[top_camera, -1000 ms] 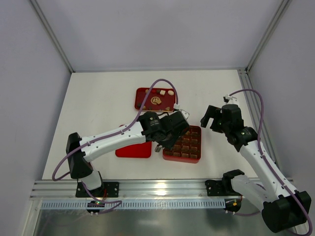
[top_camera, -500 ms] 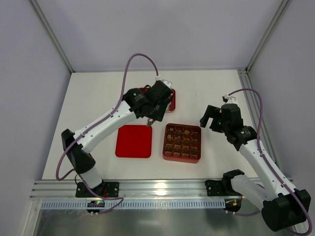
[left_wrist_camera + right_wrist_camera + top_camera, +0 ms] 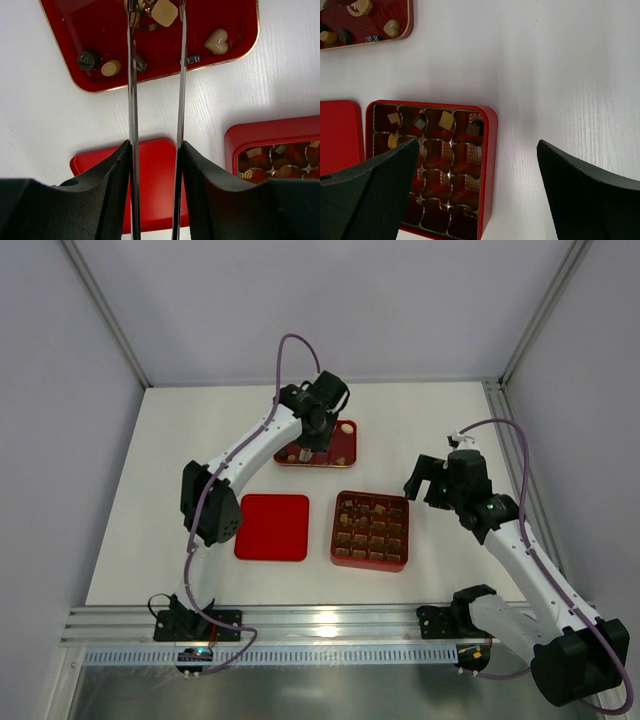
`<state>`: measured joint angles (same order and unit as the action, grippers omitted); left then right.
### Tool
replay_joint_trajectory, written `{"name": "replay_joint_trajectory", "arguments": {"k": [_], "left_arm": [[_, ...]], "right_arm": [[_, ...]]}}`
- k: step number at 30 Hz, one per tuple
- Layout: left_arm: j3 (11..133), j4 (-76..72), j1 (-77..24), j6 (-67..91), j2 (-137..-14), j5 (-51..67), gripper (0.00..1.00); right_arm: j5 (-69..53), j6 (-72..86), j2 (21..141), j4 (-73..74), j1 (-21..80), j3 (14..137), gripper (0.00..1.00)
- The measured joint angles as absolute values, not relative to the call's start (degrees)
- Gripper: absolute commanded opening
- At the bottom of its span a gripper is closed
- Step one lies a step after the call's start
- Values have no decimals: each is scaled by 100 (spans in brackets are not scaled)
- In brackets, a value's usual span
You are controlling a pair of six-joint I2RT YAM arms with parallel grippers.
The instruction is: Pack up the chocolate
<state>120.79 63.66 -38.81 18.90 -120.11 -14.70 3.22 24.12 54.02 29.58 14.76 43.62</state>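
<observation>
Left wrist view — left tool [image 3: 155, 10] spread, cream chocolate [image 3: 164, 12] framed between its tips in the red tray [image 3: 65, 25]; tips should be lowered squarely, then closed gently — right tool [image 3: 477, 144] spread near box [image 3: 489, 150]

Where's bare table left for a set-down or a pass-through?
Free: the far-left table, left of the tray and the lid; also the white stretch right of the gridded box. Crowded: mid-table, where tray, lid and box sit close together and the open left pincer hangs over the tray.
</observation>
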Motion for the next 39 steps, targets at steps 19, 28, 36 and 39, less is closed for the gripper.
{"name": "replay_joint_trajectory", "arguments": {"k": [19,28,36,39], "left_arm": [[12298,6565,-3804,1518,-12232,-1190,44],[12298,6593,-3754,1179,-12339,-1063,43],[12298,6670,-3699,950,-12418,-1044,43],[12298,6670,-3693,873,-12418,-1039,43]], "right_arm": [[298,2412,5400,2954,1476,4362,100],[298,2412,5398,2954,1476,4362,100],[301,2414,5398,2954,1476,4362,100],[301,2414,5398,2954,1476,4362,100]]}}
